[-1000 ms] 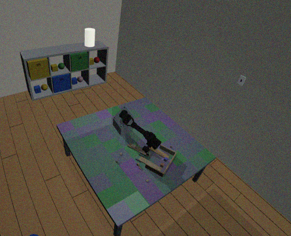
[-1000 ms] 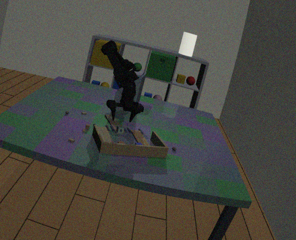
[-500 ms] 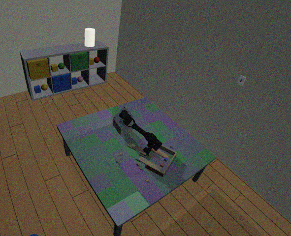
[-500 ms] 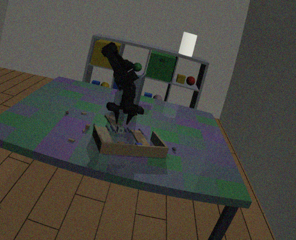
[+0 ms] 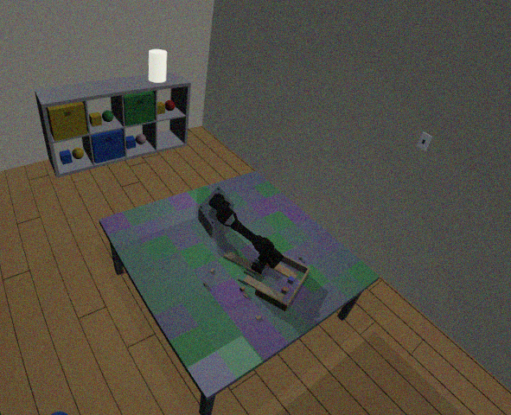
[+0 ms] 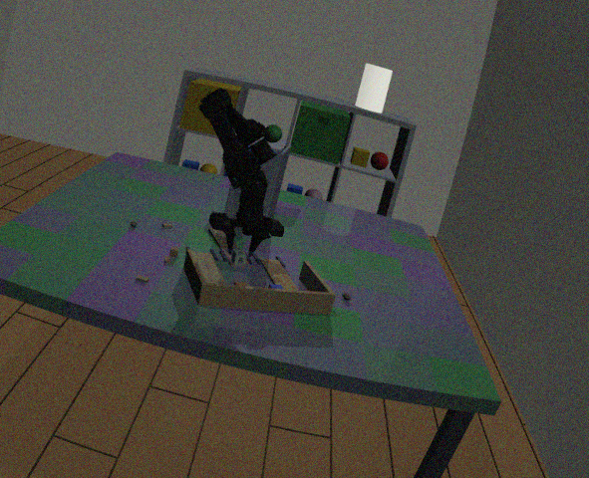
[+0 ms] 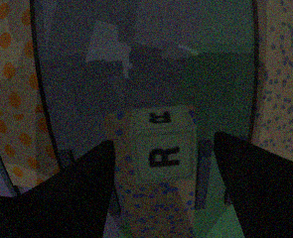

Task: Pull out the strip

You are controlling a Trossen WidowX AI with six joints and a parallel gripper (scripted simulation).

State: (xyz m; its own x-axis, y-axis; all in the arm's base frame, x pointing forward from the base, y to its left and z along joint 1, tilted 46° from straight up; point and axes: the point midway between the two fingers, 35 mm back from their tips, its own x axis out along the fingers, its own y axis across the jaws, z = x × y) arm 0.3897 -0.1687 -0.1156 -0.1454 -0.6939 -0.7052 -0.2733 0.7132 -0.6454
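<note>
The pull looks partly done, in my judgement: the blue-dotted tan strip [image 5: 236, 259] [image 6: 218, 237] [image 7: 156, 210] ends just past the pale green labelled cube [image 6: 240, 256] [image 7: 165, 156], while the orange-dotted strip [image 5: 286, 269] [image 6: 277, 271] [image 7: 16, 99] and blue-speckled strip [image 5: 264, 288] [image 6: 206, 267] [image 7: 280, 79] reach farther up the wrist frame. The cube appears to rest on its strip's far end, low centre in the wrist view, so freeing it and lifting it both remain. The black end effector [image 5: 258, 266] [image 6: 241, 257] [image 7: 165, 145] is partly open, its fingers astride the cube and gripping nothing.

The cube has no long axis; its R seems turned sideways. Its strip runs bottom to top there, and upper left to lower right from above.
</note>
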